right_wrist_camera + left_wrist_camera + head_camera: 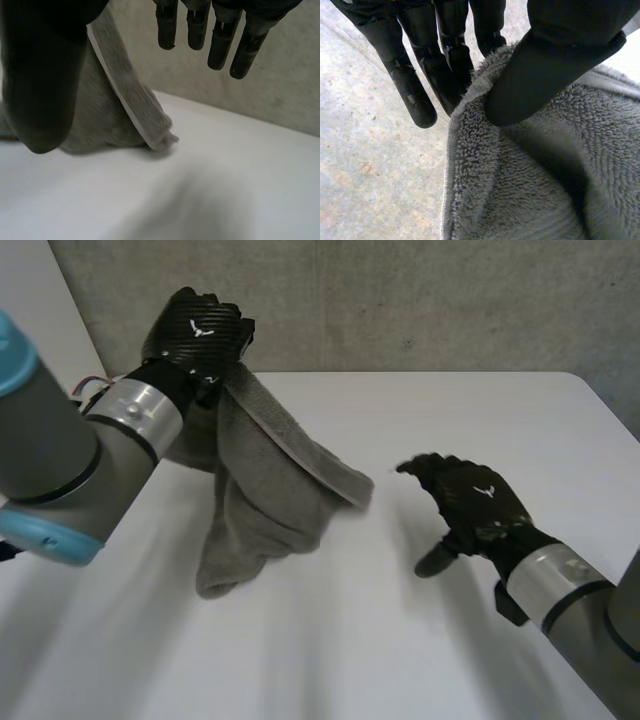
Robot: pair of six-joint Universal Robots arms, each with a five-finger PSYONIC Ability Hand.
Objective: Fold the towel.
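Above the table (330,660), left hand (197,332) fingers (447,60) pinch the towel (265,480) edge; right hand (478,505) fingers (220,45) spread.

Grey terry towel (265,500), loop pile with a flat woven hem, pinched at its upper edge between the thumb and fingers of my left hand (195,335) and raised above the white tabletop (420,640). From that grip it hangs bunched in soft vertical folds, its lowest rounded end touching the tabletop below my hand. One hemmed edge slants down from the grip to a free corner that points toward the middle of the tabletop, resting on or just above the surface; I cannot tell which.
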